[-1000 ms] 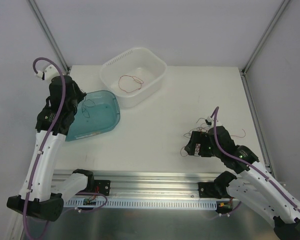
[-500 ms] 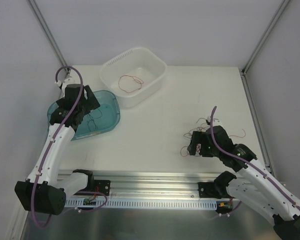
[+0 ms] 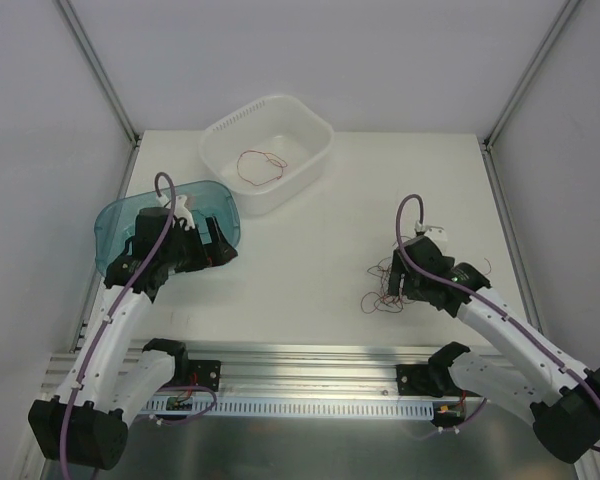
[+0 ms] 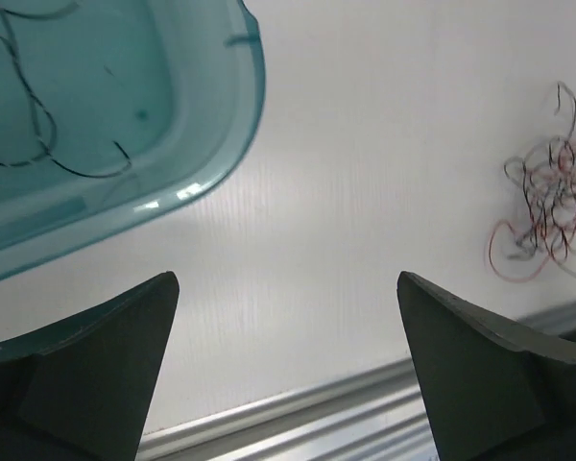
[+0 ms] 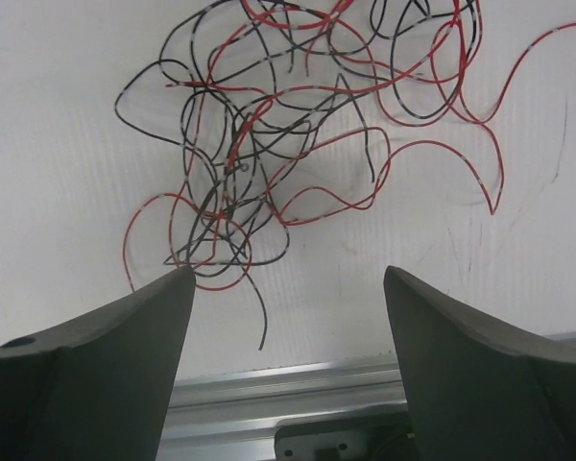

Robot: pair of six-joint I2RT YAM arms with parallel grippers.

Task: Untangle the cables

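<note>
Top view: left gripper (image 3: 220, 243) sits at the near-right rim of the teal tray (image 3: 110, 215), jaws spread, holding nothing. Right gripper (image 3: 394, 288) hangs over the cables (image 3: 378, 296), a red/black clump on the right side of the table (image 3: 310, 250), near its front edge. One red strand (image 3: 261, 163) lies in the white basket (image 3: 315, 140). Left wrist view: fingers (image 4: 96, 355) wide apart over bare table, black strands (image 4: 38, 134) in the tray, clump off to the right. Risk here: a low swing across could clip the tray rim & shove it. Right wrist view: jaws spread w/ nothing pinched, clump just ahead of the fingertips, one black tail reaching down btwn them, red & black loops heavily crossed. Main risk — closing on the dense middle takes several strands at once, so a lift would drag the whole knot or tighten it instead of freeing one wire. Wires are hair-thin, so the pads may also slip off or miss. The front rail (image 5: 298, 423) is near — a pull that way could snag a strand there.
</note>
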